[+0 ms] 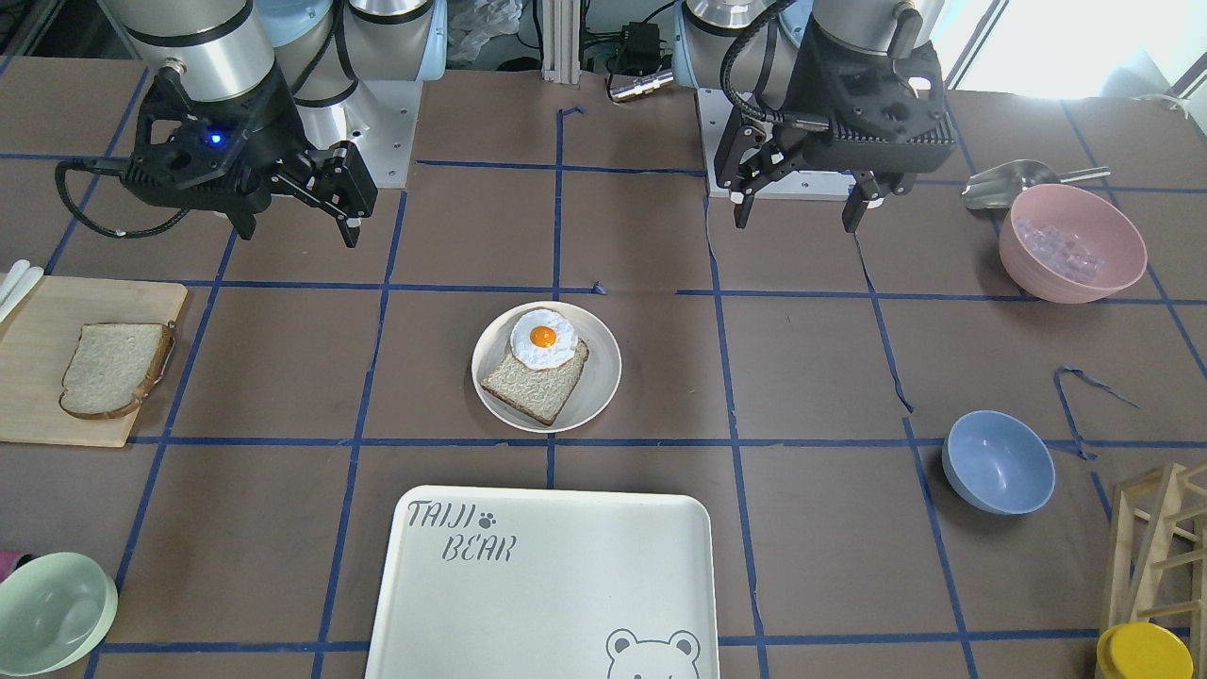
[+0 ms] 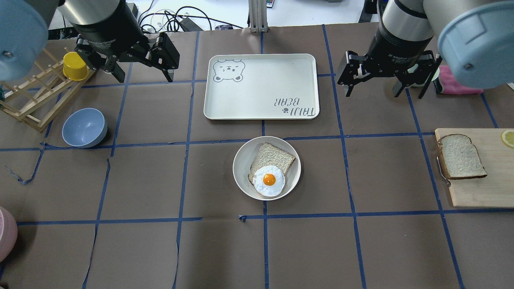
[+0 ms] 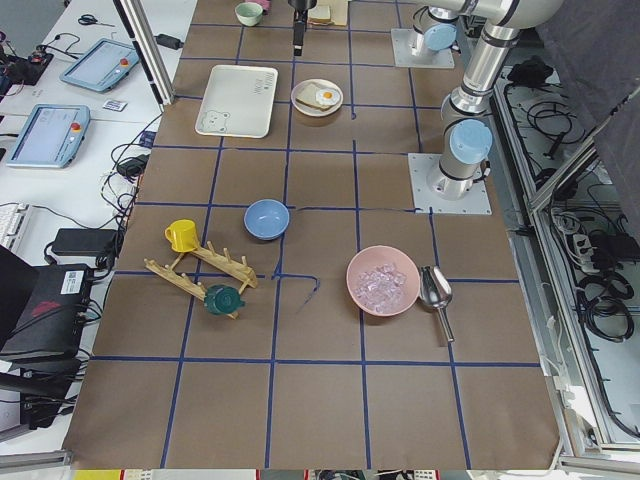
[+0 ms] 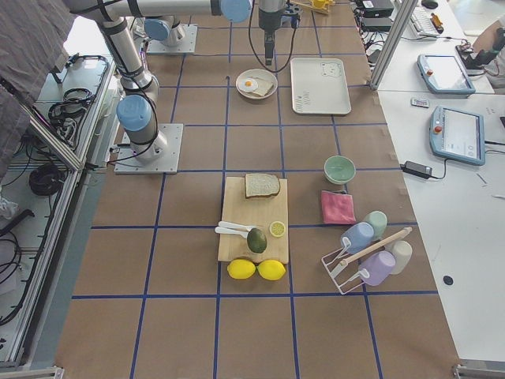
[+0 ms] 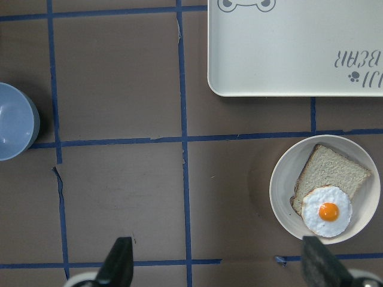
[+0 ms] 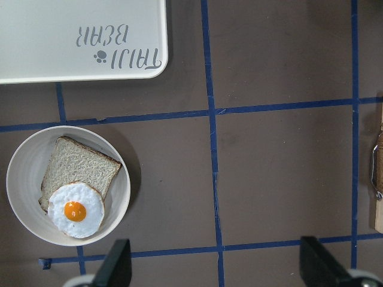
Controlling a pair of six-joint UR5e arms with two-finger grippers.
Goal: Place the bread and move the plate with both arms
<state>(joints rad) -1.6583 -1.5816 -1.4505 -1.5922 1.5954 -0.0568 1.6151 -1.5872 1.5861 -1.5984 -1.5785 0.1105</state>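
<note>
The bread [image 2: 461, 156], a pale slice with a rounded top, lies on a wooden cutting board [image 2: 478, 188] at my right; it also shows in the front view [image 1: 113, 368]. The round cream plate [image 2: 243, 168] sits mid-table and holds a smaller tan slice [image 2: 273, 156] with a fried egg [image 2: 269, 180] on it. My left gripper [image 2: 144, 76] is open and empty, high over the table, far left of the plate. My right gripper [image 2: 381, 93] is open and empty, between the plate and the board. Both wrist views show the plate [image 5: 284, 185] [image 6: 21, 179] below.
The "TAIJI BEAR" tray [image 2: 261, 108] lies just beyond the plate. A blue bowl [image 2: 84, 127], a wooden rack [image 2: 28, 100] and a yellow cup [image 2: 75, 66] are at the left. A pink bowl of ice [image 1: 1072, 242], a metal scoop [image 1: 1009, 184] and a green bowl [image 1: 52, 613] stand around.
</note>
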